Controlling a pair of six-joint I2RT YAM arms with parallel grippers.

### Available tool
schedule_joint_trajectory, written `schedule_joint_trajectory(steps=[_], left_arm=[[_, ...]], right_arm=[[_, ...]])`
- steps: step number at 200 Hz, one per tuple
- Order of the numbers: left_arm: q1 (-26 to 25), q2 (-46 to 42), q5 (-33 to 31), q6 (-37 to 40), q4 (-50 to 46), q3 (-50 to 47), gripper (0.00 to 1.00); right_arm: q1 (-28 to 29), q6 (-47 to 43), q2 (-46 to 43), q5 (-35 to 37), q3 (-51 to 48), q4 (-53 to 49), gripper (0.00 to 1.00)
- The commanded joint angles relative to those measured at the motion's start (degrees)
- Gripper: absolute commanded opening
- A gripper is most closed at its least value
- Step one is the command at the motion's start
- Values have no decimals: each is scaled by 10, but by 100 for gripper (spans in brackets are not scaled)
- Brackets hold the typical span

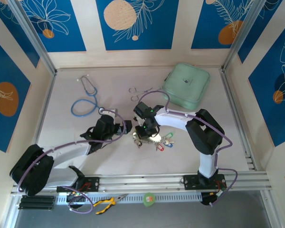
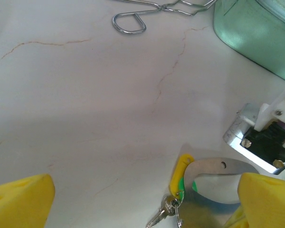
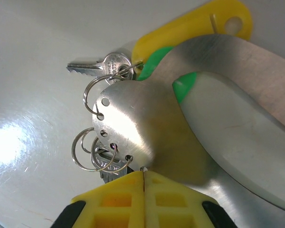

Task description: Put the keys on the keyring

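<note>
Keys, small metal blades with yellow, green, red and blue plastic heads (image 1: 165,141), bunched on the pale veined table (image 1: 109,95) between the two arms. At least one silver blade (image 3: 97,65) already hung by thin wire split rings (image 3: 88,152) from holes along the rim of the keyring, a flat pale steel carabiner-like loop (image 3: 147,133). Holed end toward the right gripper (image 3: 143,183), long axis running away down and to the right in the right wrist view. Yellow pads (image 3: 114,199) pressed together, seam closed, touching that rim; whether actually pinching it, impossible to tell. Left gripper (image 2: 145,202) spread wide, just left of the bunch, loop well below its right pad (image 2: 266,199). Right arm nearer, so probably the steadying side. Mint-green square zip case (image 1: 186,85) at the back, closed, contents unseen.
</note>
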Motion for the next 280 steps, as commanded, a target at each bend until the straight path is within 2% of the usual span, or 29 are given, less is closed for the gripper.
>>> schedule_joint_trajectory(steps=[1, 43, 148, 180, 209, 247, 280], left_arm=[[-7, -12, -14, 8, 5, -5, 98], [-7, -15, -15, 8, 5, -9, 99], [-8, -19, -18, 8, 2, -9, 99], [-7, -20, -19, 6, 2, -10, 99], [-7, -23, -20, 8, 1, -10, 98], [-8, -60, -42, 28, -9, -12, 98], [-8, -112, -47, 111, -11, -4, 98]], right_arm=[[5, -2, 9, -29, 14, -15, 11], [4, 1, 8, -40, 14, -15, 20], [4, -3, 18, -37, 20, -32, 18], [4, -3, 21, -36, 21, -35, 15], [4, -1, 13, -26, 21, -35, 0], [4, -23, -53, 31, 17, -31, 0], [2, -81, -126, 92, -24, 16, 0]])
